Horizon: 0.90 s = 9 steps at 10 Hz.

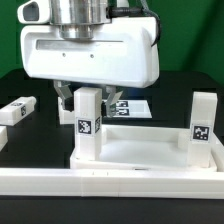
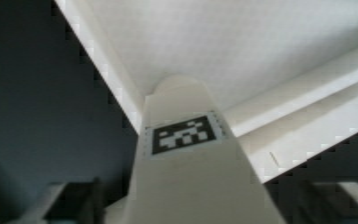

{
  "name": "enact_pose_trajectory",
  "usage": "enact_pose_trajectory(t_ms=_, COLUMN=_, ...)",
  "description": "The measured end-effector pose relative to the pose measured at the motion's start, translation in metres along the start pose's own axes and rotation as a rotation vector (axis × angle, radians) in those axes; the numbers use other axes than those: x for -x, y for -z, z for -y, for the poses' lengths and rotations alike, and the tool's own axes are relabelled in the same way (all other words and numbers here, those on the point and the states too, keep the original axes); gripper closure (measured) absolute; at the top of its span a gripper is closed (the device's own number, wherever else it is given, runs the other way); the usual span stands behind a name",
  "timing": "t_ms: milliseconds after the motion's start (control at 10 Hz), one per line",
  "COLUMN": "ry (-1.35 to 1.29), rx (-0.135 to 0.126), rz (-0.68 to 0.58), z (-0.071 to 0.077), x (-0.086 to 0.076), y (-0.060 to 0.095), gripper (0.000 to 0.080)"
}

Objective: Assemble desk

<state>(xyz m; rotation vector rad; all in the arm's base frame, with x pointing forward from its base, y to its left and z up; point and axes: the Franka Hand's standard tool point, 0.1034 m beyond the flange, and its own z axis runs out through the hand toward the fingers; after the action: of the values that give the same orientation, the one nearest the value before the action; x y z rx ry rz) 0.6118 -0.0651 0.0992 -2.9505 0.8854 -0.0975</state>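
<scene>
The desk slab [image 1: 140, 152] lies flat near the front. One tagged leg [image 1: 88, 122] stands upright in its socket at the exterior view's left. A second leg [image 1: 203, 122] stands upright at the right. My gripper [image 1: 88, 100] hangs over the left leg, with a finger on each side of its top and a thin gap showing on each side. In the wrist view the leg [image 2: 190, 140] rises between my fingers [image 2: 78, 200] with its tag facing the camera. The slab [image 2: 229, 50] lies beyond it. My gripper [image 2: 197, 208] is open around the leg.
A loose tagged leg [image 1: 18, 110] lies on the dark table at the exterior view's left. The marker board [image 1: 132, 106] lies behind the slab. A long white border rail [image 1: 100, 185] runs along the front and turns up at the right.
</scene>
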Motion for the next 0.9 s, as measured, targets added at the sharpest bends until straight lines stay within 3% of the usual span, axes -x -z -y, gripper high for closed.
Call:
enact_pose_trajectory(t_ms=100, ry=-0.011, rx=-0.005, rz=0.002, z=0.001, x=0.0, y=0.008, gripper=0.0172)
enact_pose_trajectory(t_ms=400, ry=-0.149, rx=-0.019, rz=0.027, z=0.013, x=0.021, y=0.028, gripper=0.015)
enact_pose_trajectory(t_ms=500, ry=-0.162, rx=-0.022, rz=0.027, z=0.021, x=0.026, y=0.031, gripper=0.0151)
enact_pose_trajectory(t_ms=900, ry=-0.143, rx=-0.025, rz=0.02, z=0.022, x=0.025, y=0.031, gripper=0.0151)
